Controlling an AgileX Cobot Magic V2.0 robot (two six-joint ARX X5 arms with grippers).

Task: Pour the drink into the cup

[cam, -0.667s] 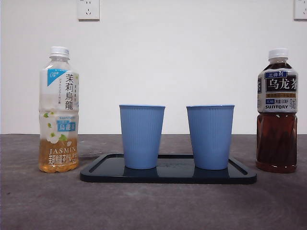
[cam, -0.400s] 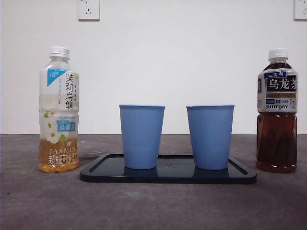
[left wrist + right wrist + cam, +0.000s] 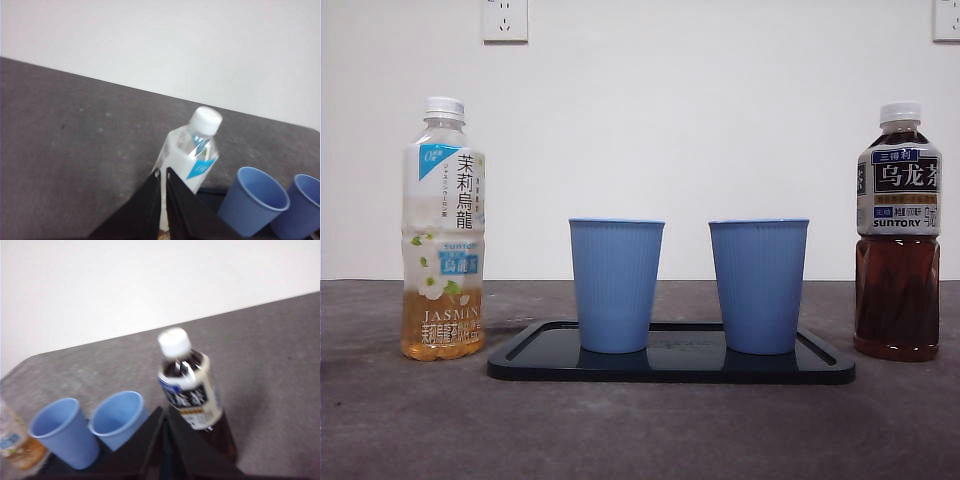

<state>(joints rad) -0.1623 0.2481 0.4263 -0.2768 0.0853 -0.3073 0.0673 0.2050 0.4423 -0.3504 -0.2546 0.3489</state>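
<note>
A dark grey table (image 3: 640, 430) runs back to a plain white wall (image 3: 720, 130) with two sockets (image 3: 504, 19) high up.

The left gripper (image 3: 163, 176) shows in its wrist view with both black jaws pressed together, nothing between them; it hangs above the table, short of the jasmine tea bottle (image 3: 190, 160), which stands upright with its white cap on. The right gripper (image 3: 165, 412) is likewise closed, jaw against jaw and empty, held above and just short of the oolong tea bottle (image 3: 192, 395), which is also capped and upright. Neither gripper appears in the front view.

In the front view, the jasmine tea bottle (image 3: 443, 230) stands at the left, with pale amber liquid only in its lower part. The oolong tea bottle (image 3: 898, 235) stands at the right, dark brown and filled nearly to the shoulder. Between them lies a shallow black tray (image 3: 530, 365), close to both bottles. On the tray stand two blue ribbed paper cups, the left cup (image 3: 615, 285) and the right cup (image 3: 758, 286), upright, near each other but not touching. In the wrist views both cups look empty.
</note>
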